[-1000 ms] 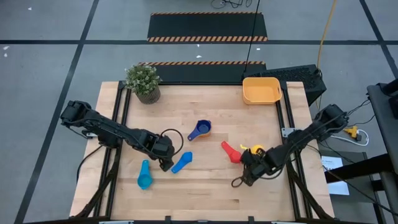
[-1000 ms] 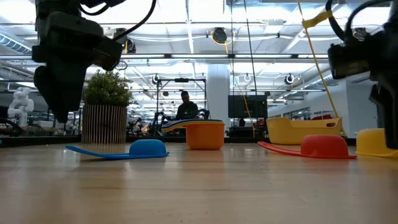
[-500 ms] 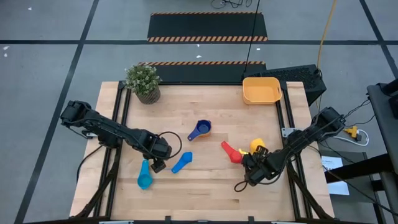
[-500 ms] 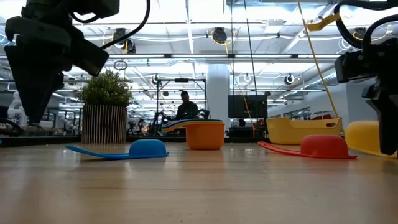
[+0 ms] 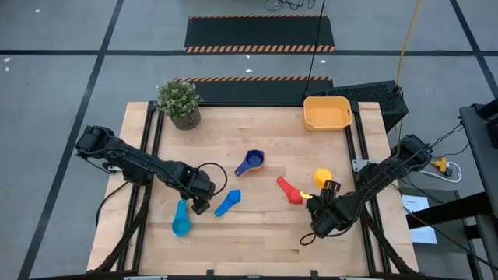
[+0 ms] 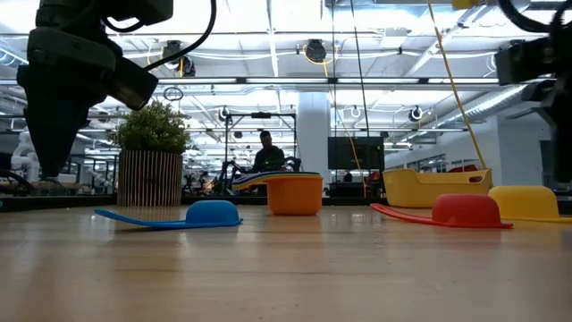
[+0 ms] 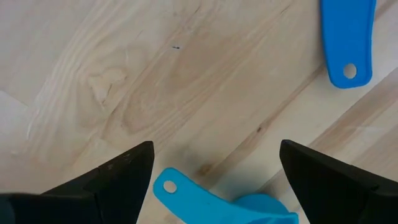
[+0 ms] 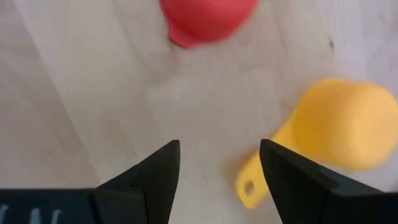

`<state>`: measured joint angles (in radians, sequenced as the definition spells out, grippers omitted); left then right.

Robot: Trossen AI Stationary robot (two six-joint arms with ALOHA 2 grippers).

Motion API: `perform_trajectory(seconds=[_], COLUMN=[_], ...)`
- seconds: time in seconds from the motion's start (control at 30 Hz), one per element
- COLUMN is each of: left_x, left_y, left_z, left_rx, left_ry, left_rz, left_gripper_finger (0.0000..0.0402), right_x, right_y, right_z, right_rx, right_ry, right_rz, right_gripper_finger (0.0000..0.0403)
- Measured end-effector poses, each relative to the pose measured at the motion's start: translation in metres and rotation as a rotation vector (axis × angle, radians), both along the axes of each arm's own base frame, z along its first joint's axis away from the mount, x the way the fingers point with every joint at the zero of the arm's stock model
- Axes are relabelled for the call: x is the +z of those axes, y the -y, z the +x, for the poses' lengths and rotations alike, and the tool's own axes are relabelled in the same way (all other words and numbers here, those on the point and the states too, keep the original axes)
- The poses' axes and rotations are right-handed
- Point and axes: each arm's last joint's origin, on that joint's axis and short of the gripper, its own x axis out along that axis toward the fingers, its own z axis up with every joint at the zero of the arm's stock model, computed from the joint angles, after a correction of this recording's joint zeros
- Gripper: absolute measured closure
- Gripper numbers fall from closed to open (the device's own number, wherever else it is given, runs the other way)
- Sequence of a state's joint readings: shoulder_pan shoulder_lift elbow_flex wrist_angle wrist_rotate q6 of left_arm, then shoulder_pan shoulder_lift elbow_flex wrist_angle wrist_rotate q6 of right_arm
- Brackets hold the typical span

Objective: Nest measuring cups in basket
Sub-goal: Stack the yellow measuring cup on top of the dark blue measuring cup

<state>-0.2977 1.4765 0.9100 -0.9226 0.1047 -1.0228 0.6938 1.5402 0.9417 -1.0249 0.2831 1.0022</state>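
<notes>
Six measuring cups lie spread over the table. My left gripper [image 5: 199, 205] points down, open, between the teal cup [image 5: 180, 220] and the blue cup [image 5: 227, 203]. The teal cup's handle end [image 7: 168, 186] lies between its fingers, untouched. My right gripper [image 5: 321, 199] is open above the table near the red cup [image 5: 289, 190] and the yellow cup [image 5: 323, 178], both bowl-down; the yellow handle [image 8: 250, 184] lies beside one finger. A dark blue cup [image 5: 250, 162] stands mid-table with an orange cup [image 6: 295, 195]. The yellow-orange basket [image 5: 327, 113] stands at the far right.
A potted green plant [image 5: 179, 102] stands at the table's far left corner. Bare wood stretches along the near edge and between the basket and the cups. Black rails run along the table's left and right sides.
My right gripper has shifted slightly to the right, risen a little and rolled. The yellow cup, tilted half a second ago, now lies bowl-down slightly farther toward the far edge. My left gripper has tipped a little toward the teal cup.
</notes>
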Motion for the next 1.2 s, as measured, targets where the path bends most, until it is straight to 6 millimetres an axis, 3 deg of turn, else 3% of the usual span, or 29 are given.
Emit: perform_trajectory(seconds=[0.17,0.33,0.7,0.8,1.0,1.2], left_x=[0.0,0.0,0.0,0.0,0.001,0.001], left_y=[0.003,0.006,0.008,0.009,0.01,0.012], left_z=[-0.001,0.001,0.003,0.003,0.003,0.002], left_rx=[0.04,0.085,0.121,0.131,0.198,0.246], left_ry=[-0.001,0.042,0.068,0.069,0.085,0.105], left_rz=[0.012,0.056,0.045,0.05,0.09,0.128], left_gripper_finger=[0.0053,0.0053,0.0053,0.0053,0.0053,0.0053], right_x=[0.0,-0.008,-0.009,-0.01,-0.033,-0.042], right_y=[-0.002,-0.009,-0.028,-0.027,-0.02,-0.01], right_z=[-0.018,-0.028,-0.053,-0.06,-0.07,-0.076], right_rx=[-0.057,-0.071,-0.005,0.053,0.175,0.199], right_ry=[-0.107,-0.154,0.048,0.065,0.077,0.064], right_rz=[-0.029,0.049,-0.1,-0.154,-0.173,-0.222], right_gripper_finger=[0.0188,0.0188,0.0188,0.0188,0.0187,0.018])
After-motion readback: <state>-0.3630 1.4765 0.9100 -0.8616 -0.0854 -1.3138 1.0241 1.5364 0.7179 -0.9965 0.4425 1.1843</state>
